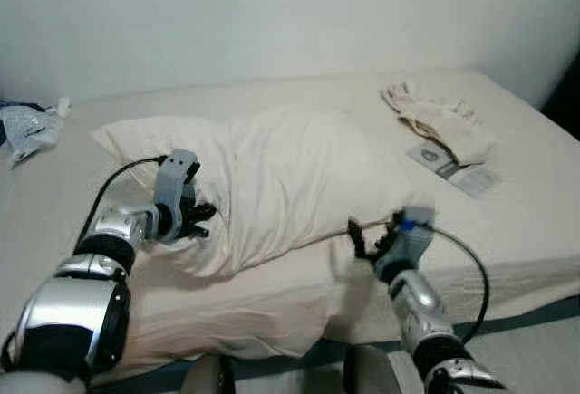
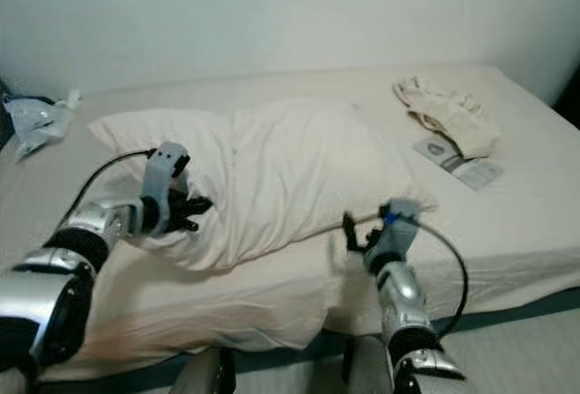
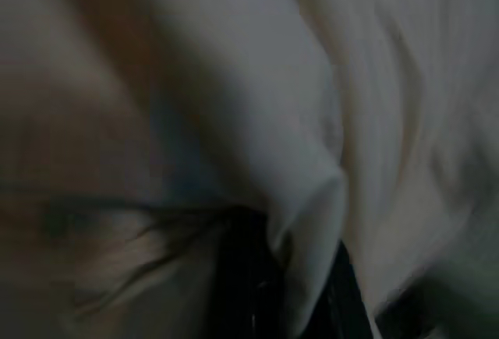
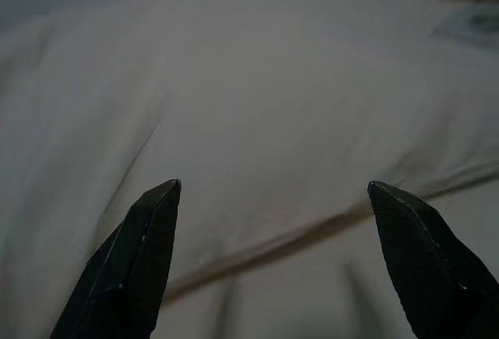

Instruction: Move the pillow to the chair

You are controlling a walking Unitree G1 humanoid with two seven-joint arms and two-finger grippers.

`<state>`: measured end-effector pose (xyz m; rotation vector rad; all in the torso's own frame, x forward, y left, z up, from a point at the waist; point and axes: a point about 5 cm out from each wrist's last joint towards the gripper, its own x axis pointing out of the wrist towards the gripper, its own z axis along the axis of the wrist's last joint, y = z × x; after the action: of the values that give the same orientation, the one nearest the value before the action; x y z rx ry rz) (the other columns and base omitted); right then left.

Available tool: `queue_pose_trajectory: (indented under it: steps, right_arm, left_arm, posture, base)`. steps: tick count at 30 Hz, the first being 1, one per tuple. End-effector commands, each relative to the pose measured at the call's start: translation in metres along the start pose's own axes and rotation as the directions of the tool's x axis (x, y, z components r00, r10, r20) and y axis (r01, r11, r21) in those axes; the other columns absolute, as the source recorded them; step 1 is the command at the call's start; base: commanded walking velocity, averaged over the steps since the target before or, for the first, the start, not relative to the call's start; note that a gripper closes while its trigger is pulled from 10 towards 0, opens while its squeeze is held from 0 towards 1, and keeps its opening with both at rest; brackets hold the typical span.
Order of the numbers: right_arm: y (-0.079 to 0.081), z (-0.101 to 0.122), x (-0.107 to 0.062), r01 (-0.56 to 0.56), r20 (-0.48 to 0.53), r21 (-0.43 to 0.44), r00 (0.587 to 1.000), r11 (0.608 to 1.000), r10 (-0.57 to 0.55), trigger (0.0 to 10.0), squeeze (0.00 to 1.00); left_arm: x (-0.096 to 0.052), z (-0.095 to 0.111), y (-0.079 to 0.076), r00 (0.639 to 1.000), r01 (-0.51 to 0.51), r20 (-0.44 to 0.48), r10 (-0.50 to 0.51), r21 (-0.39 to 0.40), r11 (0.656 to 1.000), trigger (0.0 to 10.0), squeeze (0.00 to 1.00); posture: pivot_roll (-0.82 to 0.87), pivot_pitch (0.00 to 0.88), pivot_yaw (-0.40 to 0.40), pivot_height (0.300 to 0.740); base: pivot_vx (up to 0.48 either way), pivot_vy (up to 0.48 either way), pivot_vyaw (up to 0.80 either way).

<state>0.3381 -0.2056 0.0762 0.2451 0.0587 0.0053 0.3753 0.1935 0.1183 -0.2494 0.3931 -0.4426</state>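
Note:
A large cream pillow (image 1: 281, 181) lies across the middle of the bed (image 1: 535, 213). My left gripper (image 1: 201, 220) is at the pillow's left front side, its black fingers closed on a fold of the pillowcase (image 3: 312, 222). My right gripper (image 1: 372, 235) is open just in front of the pillow's right front edge, not touching it. In the right wrist view its two fingertips (image 4: 152, 222) stand wide apart with the pillow (image 4: 257, 121) beyond them.
A crumpled cream cloth (image 1: 439, 118) and a flat packet (image 1: 453, 169) lie at the bed's far right. A plastic bag (image 1: 27, 127) sits at the far left by the white wall. The bed's front edge (image 1: 272, 331) is just before me.

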Motion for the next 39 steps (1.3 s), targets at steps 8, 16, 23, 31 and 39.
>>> queue_pose_trajectory:
  steps: [8, 16, 23, 31, 39]
  right_arm:
    - [-0.032, 0.031, 0.009, 0.036, -0.022, -0.188, 0.999, 0.982, -0.041, 10.0, 1.00]
    - [-0.048, 0.055, 0.016, 0.104, -0.026, -0.180, 0.994, 0.978, -0.111, 10.0, 1.00]
    - [-0.040, 0.065, 0.023, 0.086, -0.013, -0.204, 0.996, 0.975, -0.091, 10.0, 0.00]
    - [-0.037, 0.072, 0.027, 0.071, 0.002, -0.200, 0.997, 0.977, -0.072, 10.0, 0.00]
    - [-0.039, 0.084, 0.030, 0.083, 0.040, -0.160, 0.996, 0.984, -0.078, 10.0, 0.00]
  left_arm:
    - [-0.007, -0.023, 0.015, 0.962, -0.232, 0.121, 0.245, -0.113, 0.966, 0.0, 0.00]
    - [-0.012, -0.023, 0.015, 0.958, -0.239, 0.172, 0.228, 0.040, 0.970, 0.0, 0.00]
    - [-0.012, -0.025, 0.017, 0.918, -0.364, 0.185, 0.352, 0.032, 0.931, 4.2, 0.00]
    - [-0.005, -0.034, -0.002, 0.914, -0.348, 0.253, 0.318, 0.082, 0.934, 10.0, 0.00]
    - [-0.013, -0.021, 0.001, 0.875, -0.381, 0.342, 0.342, 0.052, 0.923, 10.0, 0.00]
  posture:
    - [-0.03, 0.153, 0.007, 0.591]
    - [-0.03, 0.194, 0.006, 0.591]
    - [-0.06, 0.230, 0.015, 0.591]
    - [-0.04, 0.250, 0.006, 0.591]
    - [0.00, 0.291, -0.022, 0.566]
  base:
    - [0.000, 0.000, 0.00]
    - [0.000, 0.000, 0.00]
    - [0.000, 0.000, 0.00]
    - [0.000, 0.000, 0.00]
    - [0.000, 0.000, 0.00]
